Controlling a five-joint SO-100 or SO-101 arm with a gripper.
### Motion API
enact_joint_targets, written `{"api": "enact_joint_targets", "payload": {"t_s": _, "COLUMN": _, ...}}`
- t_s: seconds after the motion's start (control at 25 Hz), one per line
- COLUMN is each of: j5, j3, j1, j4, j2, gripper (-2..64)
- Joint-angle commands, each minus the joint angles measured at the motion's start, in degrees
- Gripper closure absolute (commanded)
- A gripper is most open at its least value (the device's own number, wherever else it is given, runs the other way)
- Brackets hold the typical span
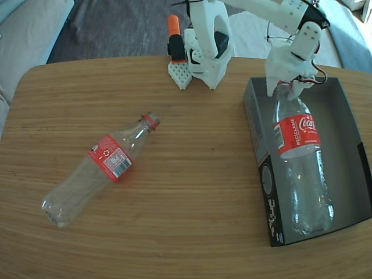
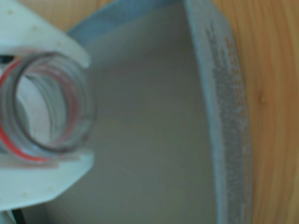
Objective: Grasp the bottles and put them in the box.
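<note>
Hand [image 1: 285,87] clamped on neck of one bottle [image 1: 302,168], which lies inside box [image 1: 349,139] at surface's right edge. Second bottle [image 1: 102,168] lies left-centre, well apart.

On the worktop [image 1: 192,192], the widest free stretch ran between the loose bottle [image 1: 103,167] lying at the left and the box [image 1: 349,157] at the right in the fixed view; nothing lay there. Inside the box, a second bottle [image 1: 299,165] filled the left half lengthwise, leaving a bare grey strip along the right wall. The claw [image 1: 286,87] stood over the box's far end, closed around that bottle's neck, which blocked the left of the wrist view. The arm's white base [image 1: 208,52] and an orange-topped part [image 1: 176,43] barred the worktop's far edge.
</note>
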Motion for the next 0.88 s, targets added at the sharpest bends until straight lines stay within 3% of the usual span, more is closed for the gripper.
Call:
{"api": "enact_joint_targets", "payload": {"t_s": 0.0, "j5": 0.26, "j3": -0.53, "j1": -0.35, "j4": -0.26, "j2": 3.60, "gripper": 62.0}}
{"api": "enact_joint_targets", "payload": {"t_s": 0.4, "j5": 0.35, "j3": 5.89, "j1": -0.35, "j4": -2.11, "j2": 7.38, "gripper": 62.0}}
{"api": "enact_joint_targets", "payload": {"t_s": 0.84, "j5": 0.35, "j3": 5.45, "j1": -1.58, "j4": -6.15, "j2": 6.33, "gripper": 62.0}}
